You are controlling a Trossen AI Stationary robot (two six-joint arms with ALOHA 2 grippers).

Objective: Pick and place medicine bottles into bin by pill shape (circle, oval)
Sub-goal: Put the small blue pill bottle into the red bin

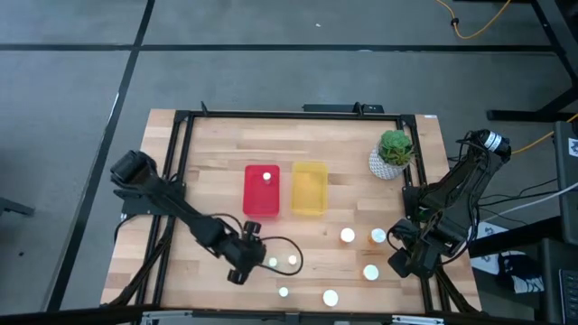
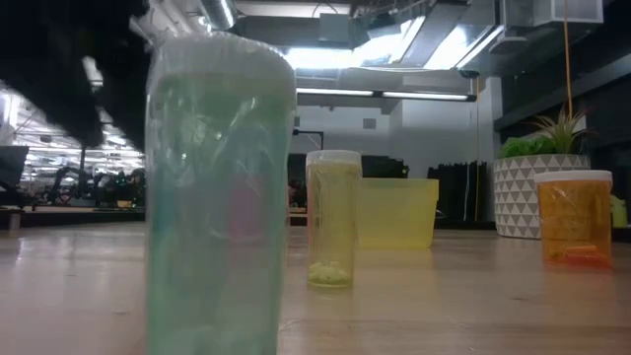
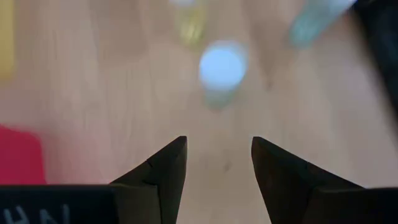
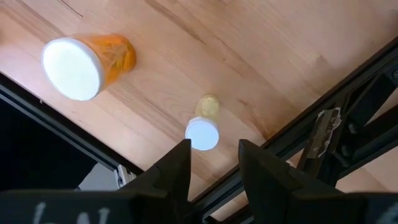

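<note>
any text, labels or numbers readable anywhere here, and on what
No text can be read for sure.
Left pincer: pale marks on its housing, cut off by the frame edge, not readable.
Right pincer: faint pale marks on its housing, not readable.
Medicine bottles, such as the orange one and the yellow one: no label legible.
Red bin and yellow bin: no markings visible.

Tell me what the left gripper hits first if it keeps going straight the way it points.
Probably the white-capped bottle standing ahead of the open left gripper, slightly off its centre line. Bare table lies between them; the depth is hard to judge.
</note>
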